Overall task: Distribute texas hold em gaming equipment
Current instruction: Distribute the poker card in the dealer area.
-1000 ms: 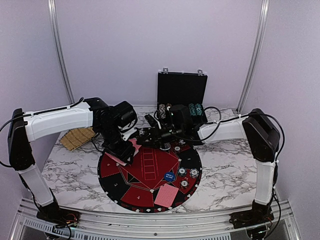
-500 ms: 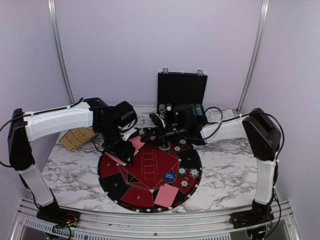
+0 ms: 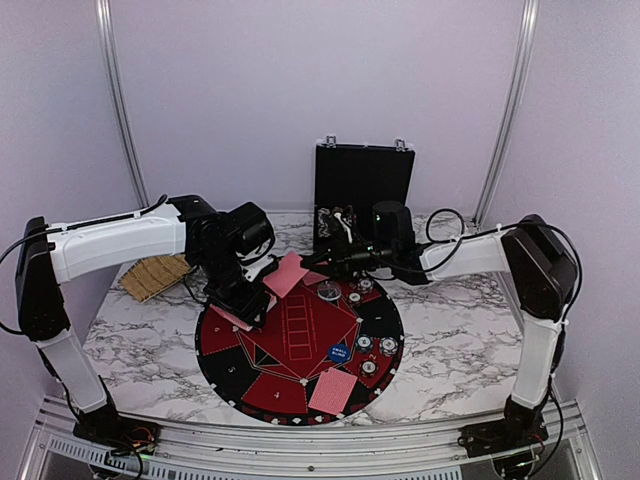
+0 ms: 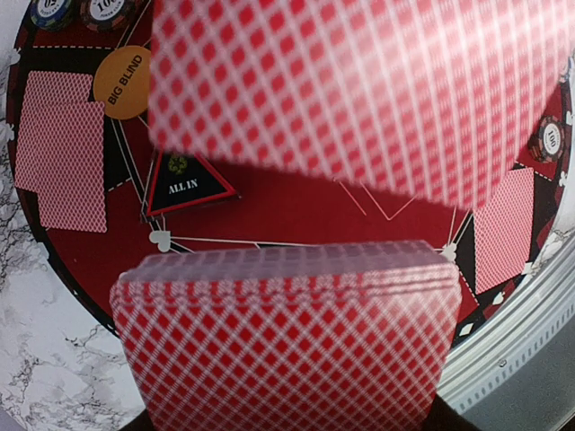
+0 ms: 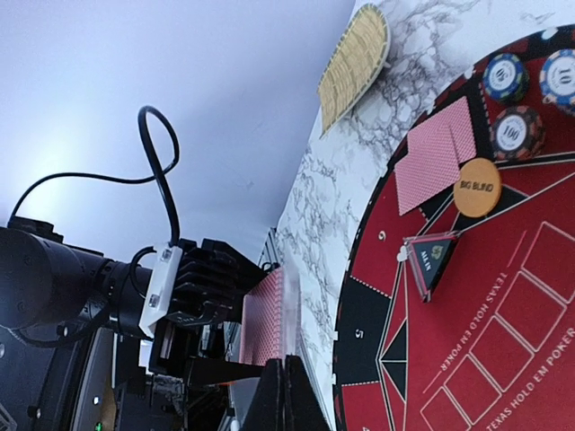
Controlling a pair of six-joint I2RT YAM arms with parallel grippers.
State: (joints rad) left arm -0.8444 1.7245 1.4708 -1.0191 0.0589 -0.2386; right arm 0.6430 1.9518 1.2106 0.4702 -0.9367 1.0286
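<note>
My left gripper [image 3: 247, 300] is shut on a deck of red-backed cards [image 4: 287, 346] and holds it over the left edge of the round mat [image 3: 300, 330]. My right gripper [image 3: 312, 262] is shut on a single red-backed card [image 3: 288, 275], held tilted in the air just above and to the right of the deck. In the left wrist view this card [image 4: 359, 90] is blurred and fills the top. In the right wrist view my shut fingers [image 5: 286, 395] grip the card edge-on, with the deck [image 5: 268, 314] just beyond. Dealt cards [image 4: 58, 148] lie by the orange BIG BLIND disc [image 4: 121, 83].
A black hinged case [image 3: 362, 190] with chip rows stands open behind the mat. A tan woven pad [image 3: 155, 275] lies at the left. Chips [image 3: 377, 346], a blue disc [image 3: 339, 352] and a card [image 3: 333, 390] lie on the mat's near right. An ALL IN marker [image 4: 184, 180] sits on the mat's left part.
My right gripper has drawn back to the right and upward from the deck, taking one card with it. The card now hangs free above the mat. The left arm has held still.
</note>
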